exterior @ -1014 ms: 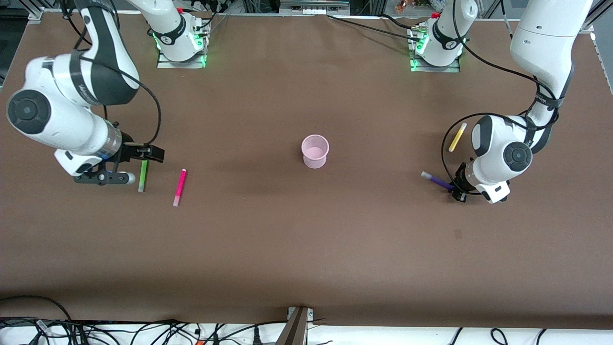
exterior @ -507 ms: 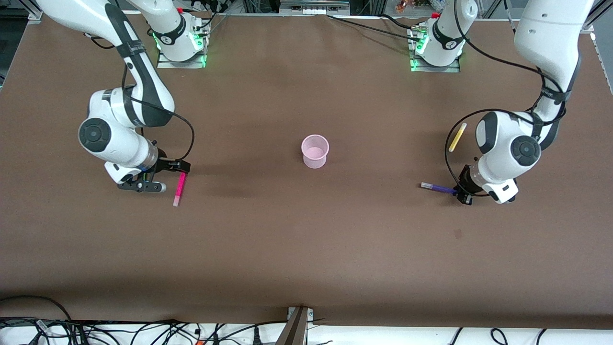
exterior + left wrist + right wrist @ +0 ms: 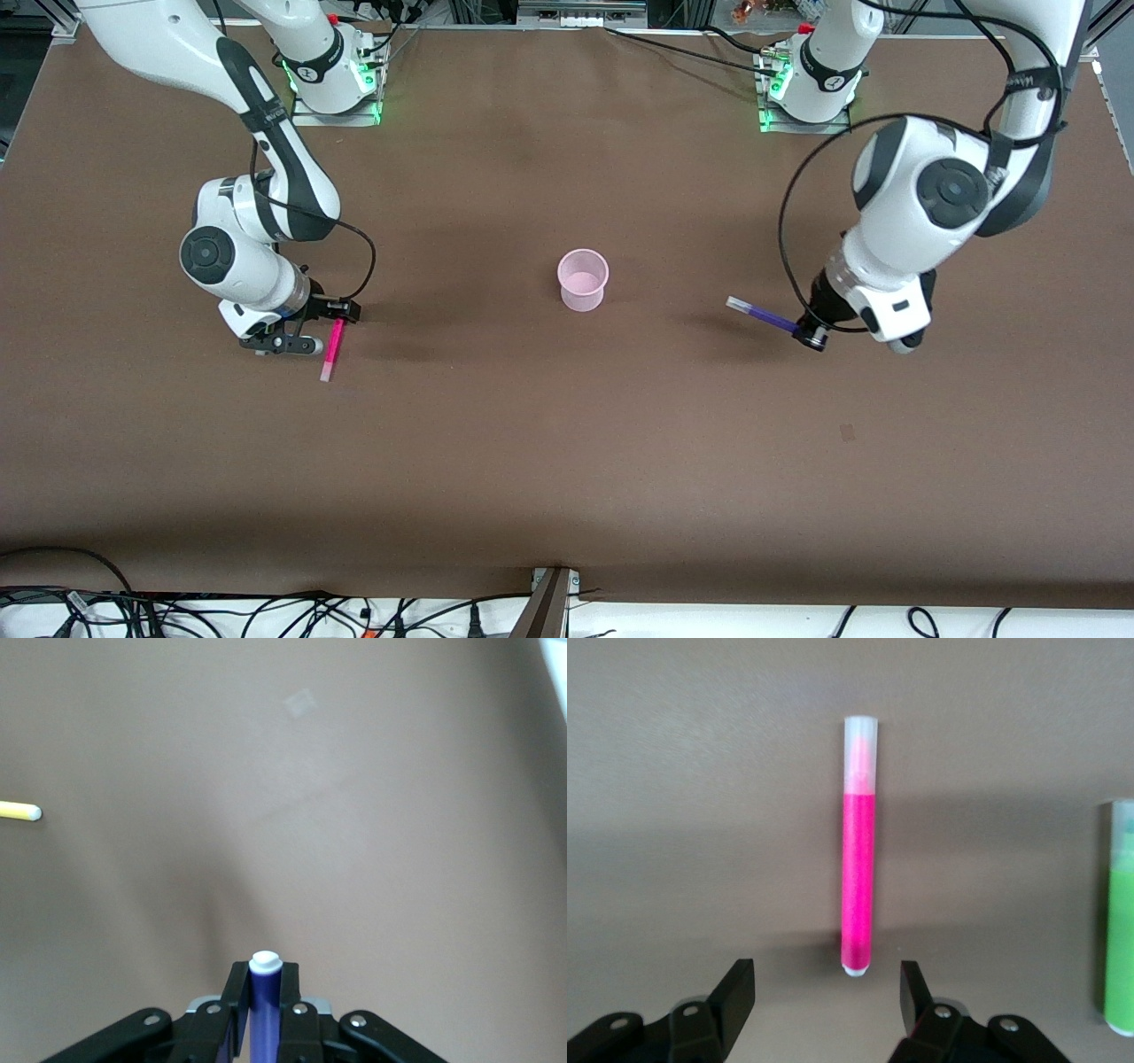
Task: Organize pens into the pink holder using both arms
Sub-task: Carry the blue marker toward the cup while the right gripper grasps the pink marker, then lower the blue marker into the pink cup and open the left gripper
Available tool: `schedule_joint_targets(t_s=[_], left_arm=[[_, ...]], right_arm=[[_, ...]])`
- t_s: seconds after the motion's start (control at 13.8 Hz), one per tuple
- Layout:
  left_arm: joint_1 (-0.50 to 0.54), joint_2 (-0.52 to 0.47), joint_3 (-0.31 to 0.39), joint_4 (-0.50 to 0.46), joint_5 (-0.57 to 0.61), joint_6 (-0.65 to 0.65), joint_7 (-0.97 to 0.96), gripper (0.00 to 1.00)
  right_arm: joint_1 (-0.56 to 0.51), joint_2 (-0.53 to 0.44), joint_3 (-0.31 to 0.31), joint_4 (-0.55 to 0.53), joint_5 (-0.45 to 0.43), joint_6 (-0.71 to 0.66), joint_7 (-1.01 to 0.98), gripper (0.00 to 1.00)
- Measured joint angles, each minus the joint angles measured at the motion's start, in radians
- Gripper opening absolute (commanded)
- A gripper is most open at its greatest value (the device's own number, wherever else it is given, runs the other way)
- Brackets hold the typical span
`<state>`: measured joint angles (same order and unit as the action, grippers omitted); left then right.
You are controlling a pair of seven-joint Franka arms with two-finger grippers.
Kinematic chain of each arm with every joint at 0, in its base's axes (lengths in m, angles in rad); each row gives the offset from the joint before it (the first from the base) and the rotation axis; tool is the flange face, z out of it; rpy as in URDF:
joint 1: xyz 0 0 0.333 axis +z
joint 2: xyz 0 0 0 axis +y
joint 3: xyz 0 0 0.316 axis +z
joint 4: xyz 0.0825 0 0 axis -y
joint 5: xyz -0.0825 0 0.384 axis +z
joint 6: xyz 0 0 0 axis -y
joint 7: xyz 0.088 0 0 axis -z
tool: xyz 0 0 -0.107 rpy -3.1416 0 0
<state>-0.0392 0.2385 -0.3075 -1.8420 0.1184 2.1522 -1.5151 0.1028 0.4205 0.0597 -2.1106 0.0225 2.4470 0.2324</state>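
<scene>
Pens are spread along the counter [image 3: 567,461], none yet in the pink holder [image 3: 583,279], which stands upright and empty near the middle between the two arms. The left gripper [image 3: 808,335] is up over bare counter toward the left arm's end, its jaws closed on the purple pen [image 3: 760,314], which sticks out sideways toward the holder; in the left wrist view the purple pen [image 3: 264,1005] sits squarely between the jaws. The yellow pen [image 3: 19,811] shows only in that wrist view, lying flat on the counter well apart. The right gripper [image 3: 303,328] is low over the counter toward the right arm's end, its jaws spread wide and empty, straddling the end of the magenta pen [image 3: 858,843]. The green pen [image 3: 1121,917] lies just beside it, parallel. Risks, as I judge them: the purple pen is held nearly level, so it could strike the holder's rim and tip the light cup unless tilted upright first; and the right jaws could nudge the green pen when closing.
</scene>
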Motion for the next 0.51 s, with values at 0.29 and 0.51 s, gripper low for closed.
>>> schedule_joint_targets(t_s=[0.29,0.51], left_arm=[[-0.198,0.028,-0.059,0.015,0.178,-0.022,-0.224,0.00],[-0.318,0.091,-0.060,0.061,0.351,-0.022,-0.374,0.00]], right_arm=[[-0.002,0.022,-0.006,-0.013,0.000,0.024,0.000,0.64],[-0.010,0.029,-0.011,-0.014,0.000,0.031,0.000,0.61]])
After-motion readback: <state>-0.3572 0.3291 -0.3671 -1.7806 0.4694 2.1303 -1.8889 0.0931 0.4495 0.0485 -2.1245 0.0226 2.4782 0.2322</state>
